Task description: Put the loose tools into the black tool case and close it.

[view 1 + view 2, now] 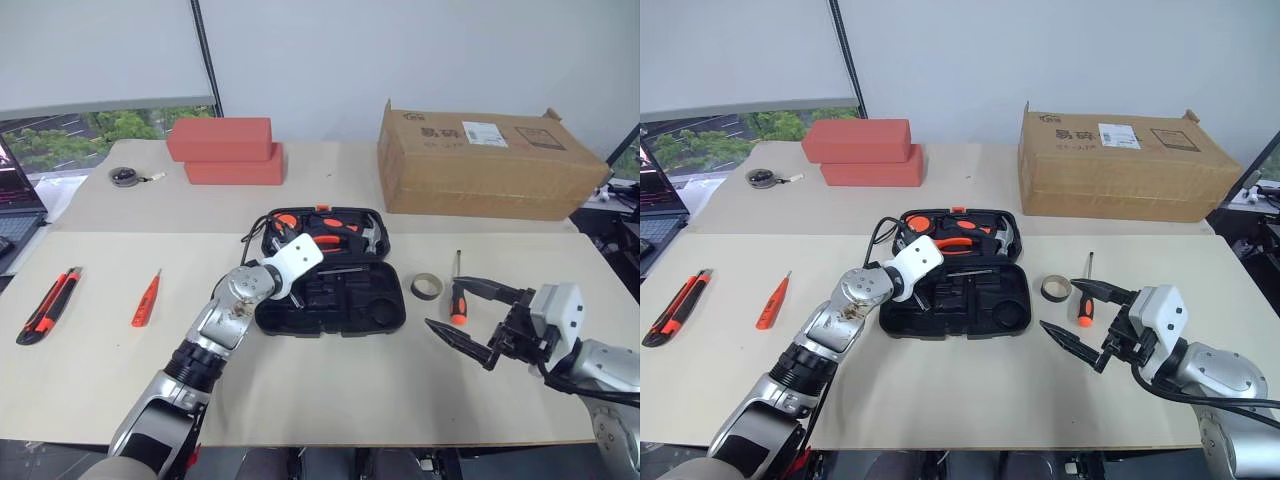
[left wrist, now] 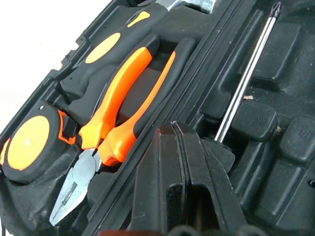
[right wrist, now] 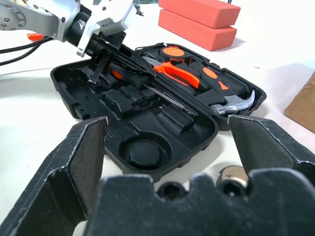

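Black moulded-plastic tool case [image 1: 335, 283] lies open at the middle of the desk [image 1: 300, 390], its orange-handled pliers [image 2: 123, 98] and hammer bedded in the far half. The left end effector [image 3: 101, 61] is inside the near half at its nine o'clock end, fingers pressed together on the handle of a black-and-orange screwdriver [image 2: 246, 73] whose shaft lies along a recess. To do this well, I judge it should seat the handle fully in its groove before letting go, keeping the shaft flat. The right end effector [image 1: 478, 318] hovers spread at four o'clock of the case, near a second black-and-orange screwdriver [image 1: 458, 290] and small dark tape roll [image 1: 427, 286]. At nine o'clock wait the black-and-orange utility knife [image 1: 48, 305] and slim orange tester screwdriver [image 1: 146, 299].
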You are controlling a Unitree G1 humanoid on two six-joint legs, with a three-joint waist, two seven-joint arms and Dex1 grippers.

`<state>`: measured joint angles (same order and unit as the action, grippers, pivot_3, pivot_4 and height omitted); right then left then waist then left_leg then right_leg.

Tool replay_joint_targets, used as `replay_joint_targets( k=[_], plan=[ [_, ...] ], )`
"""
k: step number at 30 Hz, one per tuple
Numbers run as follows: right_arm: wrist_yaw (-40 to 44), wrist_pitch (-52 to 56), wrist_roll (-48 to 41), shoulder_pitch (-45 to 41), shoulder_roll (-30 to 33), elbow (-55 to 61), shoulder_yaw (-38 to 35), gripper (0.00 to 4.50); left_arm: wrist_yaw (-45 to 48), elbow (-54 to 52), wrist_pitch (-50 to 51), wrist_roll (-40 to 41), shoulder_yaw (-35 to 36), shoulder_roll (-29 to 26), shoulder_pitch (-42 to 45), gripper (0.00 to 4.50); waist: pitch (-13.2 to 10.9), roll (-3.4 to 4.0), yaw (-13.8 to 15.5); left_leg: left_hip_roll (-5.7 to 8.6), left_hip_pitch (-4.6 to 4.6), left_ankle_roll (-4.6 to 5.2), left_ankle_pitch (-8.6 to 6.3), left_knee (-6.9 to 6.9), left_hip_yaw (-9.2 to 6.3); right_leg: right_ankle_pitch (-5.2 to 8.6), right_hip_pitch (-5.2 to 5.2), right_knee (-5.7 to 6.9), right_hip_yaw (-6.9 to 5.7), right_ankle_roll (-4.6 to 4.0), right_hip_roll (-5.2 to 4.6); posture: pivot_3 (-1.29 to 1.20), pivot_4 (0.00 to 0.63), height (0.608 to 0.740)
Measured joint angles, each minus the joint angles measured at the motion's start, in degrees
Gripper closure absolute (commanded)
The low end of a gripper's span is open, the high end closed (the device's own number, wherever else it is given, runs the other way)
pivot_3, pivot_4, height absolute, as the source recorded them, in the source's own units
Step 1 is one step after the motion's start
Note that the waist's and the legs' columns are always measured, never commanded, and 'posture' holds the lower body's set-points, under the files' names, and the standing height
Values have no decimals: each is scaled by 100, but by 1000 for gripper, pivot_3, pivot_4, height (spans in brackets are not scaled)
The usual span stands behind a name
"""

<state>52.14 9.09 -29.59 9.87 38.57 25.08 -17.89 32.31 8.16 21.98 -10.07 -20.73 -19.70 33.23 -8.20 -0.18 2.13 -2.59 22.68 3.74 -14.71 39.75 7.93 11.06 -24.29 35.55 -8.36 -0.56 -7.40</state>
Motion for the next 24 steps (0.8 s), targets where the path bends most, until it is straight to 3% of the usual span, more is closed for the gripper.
replay_joint_targets(
  k=[8,24],
  plan=[
    [-12,-23,34,-5,-72,-11,75,0,0,575,-557,-293,-89,277,72,4475,65,25,91,5,-15,22,-17,0,-10,6,12,-45,-12,-8,-8,0,150,712],
    [37,-133,37,37,-75,-145,82,0,14,1104,-1531,-1121,-395,285,223,4475,141,29,183,12,-21,34,-28,-1,-6,12,20,-54,-8,-5,-50,0,150,712]
  ],
)
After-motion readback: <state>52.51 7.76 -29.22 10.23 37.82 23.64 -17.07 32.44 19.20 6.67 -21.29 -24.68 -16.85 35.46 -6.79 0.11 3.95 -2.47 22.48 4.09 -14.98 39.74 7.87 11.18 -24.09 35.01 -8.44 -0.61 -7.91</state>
